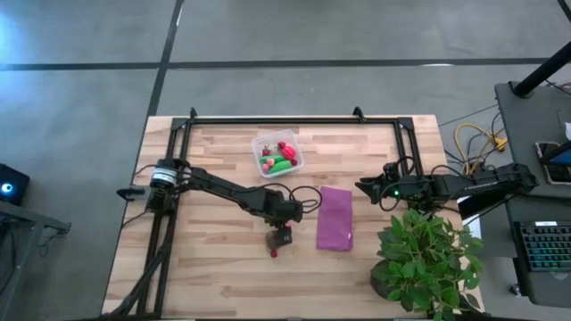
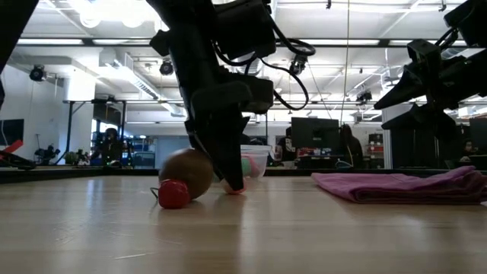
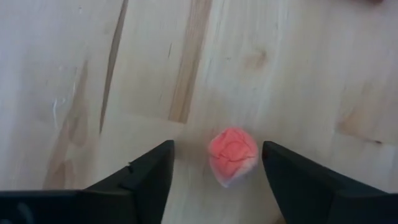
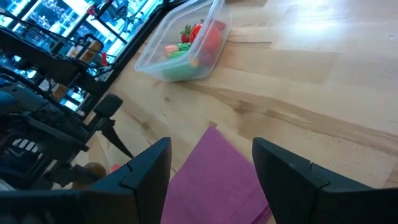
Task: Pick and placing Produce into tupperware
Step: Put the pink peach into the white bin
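Near the middle of the table [image 1: 223, 276], I have the left gripper [image 3: 214, 171] lowered with its fingers spread, straddling a small pink-red piece [image 3: 232, 155] that lies between the tips, seemingly lined up for a grasp. A brown oval [image 2: 186, 172] and red ball [image 2: 173, 193] sit beside it; the container [image 1: 277, 154], already partly filled, is farther back, while the right gripper [image 4: 211, 165] waits, fingers apart and empty, over the purple cloth [image 1: 335, 218].
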